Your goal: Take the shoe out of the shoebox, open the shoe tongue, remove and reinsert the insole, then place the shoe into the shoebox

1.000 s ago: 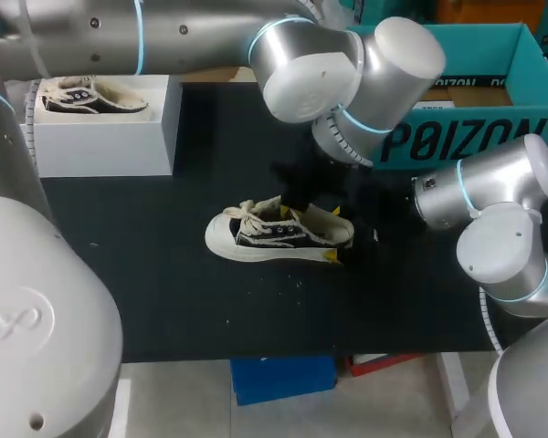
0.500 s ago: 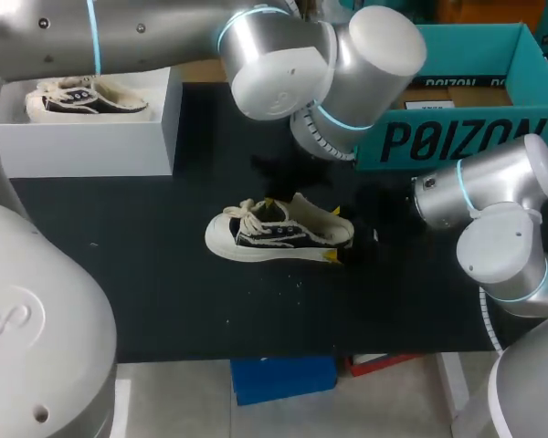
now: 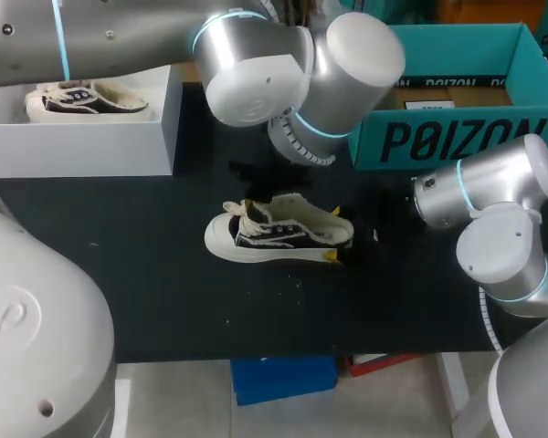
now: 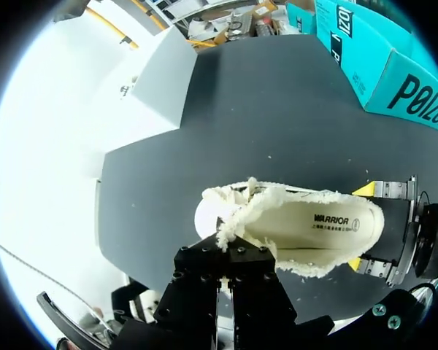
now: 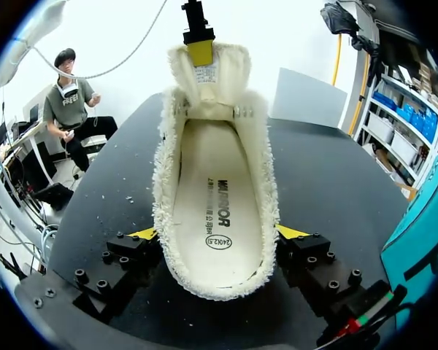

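My right fingers (image 5: 217, 235) are closed on the heel end of the shoe (image 3: 274, 235), one yellow tip pressed against each side of its fleecy collar. The shoe stands on its sole in the middle of the black counter (image 3: 146, 274), toe to the left and heel to the right. My left fingers (image 4: 228, 257) are drawn together on the top edge of the tongue (image 5: 208, 73), which stands up, leaning toward the toe. The mouth of the shoe is wide open and the cream insole (image 5: 215, 204) lies flat inside. The teal shoebox (image 3: 457, 137) sits at the far right. At the far left a white box (image 3: 100, 137) carries a second shoe (image 3: 82, 99).
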Controlling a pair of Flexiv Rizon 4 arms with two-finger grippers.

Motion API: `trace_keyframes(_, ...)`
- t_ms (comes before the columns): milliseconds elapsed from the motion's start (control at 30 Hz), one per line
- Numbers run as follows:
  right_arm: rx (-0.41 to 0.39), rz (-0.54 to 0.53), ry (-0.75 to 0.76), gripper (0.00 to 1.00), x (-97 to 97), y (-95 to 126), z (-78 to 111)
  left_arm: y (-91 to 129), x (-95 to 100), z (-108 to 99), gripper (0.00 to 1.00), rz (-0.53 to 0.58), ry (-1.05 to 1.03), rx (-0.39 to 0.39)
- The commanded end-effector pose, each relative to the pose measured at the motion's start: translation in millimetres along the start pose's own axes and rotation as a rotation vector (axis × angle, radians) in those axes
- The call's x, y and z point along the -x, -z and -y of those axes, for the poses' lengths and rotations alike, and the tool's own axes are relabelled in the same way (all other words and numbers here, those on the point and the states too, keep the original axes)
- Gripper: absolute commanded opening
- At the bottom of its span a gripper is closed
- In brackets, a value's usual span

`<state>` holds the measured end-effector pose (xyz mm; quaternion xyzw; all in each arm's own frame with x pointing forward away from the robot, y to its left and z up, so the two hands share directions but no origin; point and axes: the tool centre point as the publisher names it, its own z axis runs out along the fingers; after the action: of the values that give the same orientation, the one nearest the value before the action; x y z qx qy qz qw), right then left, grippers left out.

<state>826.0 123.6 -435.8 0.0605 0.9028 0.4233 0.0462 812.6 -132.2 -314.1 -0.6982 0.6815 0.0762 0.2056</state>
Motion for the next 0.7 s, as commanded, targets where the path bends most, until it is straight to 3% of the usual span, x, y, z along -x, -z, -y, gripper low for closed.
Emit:
trace_keyframes(33, -0.001, 0.002, -0.002, 0.0, -0.4, -4.7, 4.1, -4.3, 11.5, -5.0, 0.0, -0.009, 0.011, 0.002)
trace_keyframes(533, -0.001, 0.002, -0.002, 0.0, -0.4, -4.7, 4.1, -34.8, 37.7, -22.2, 0.0, 0.023, 0.066, 0.064)
trace_keyframes(567, -0.001, 0.002, -0.002, 0.0, -0.4, -4.7, 4.1, -36.0, 39.2, -23.4, 0.29, 0.025, 0.07, 0.069)
trace_keyframes(600, -0.001, 0.002, -0.002, 0.0, -0.4, -4.7, 4.1, -37.2, 40.8, -24.5, 0.69, 0.024, 0.07, 0.07)
trace_keyframes(633, -0.001, 0.002, -0.002, 0.0, -0.4, -4.7, 4.1, -38.0, 42.2, -25.5, 1.0, 0.024, 0.072, 0.071)
trace_keyframes(700, -0.001, 0.002, -0.002, 0.0, -0.4, -4.7, 4.1, -39.7, 44.9, -26.8, 1.0, 0.023, 0.077, 0.078)
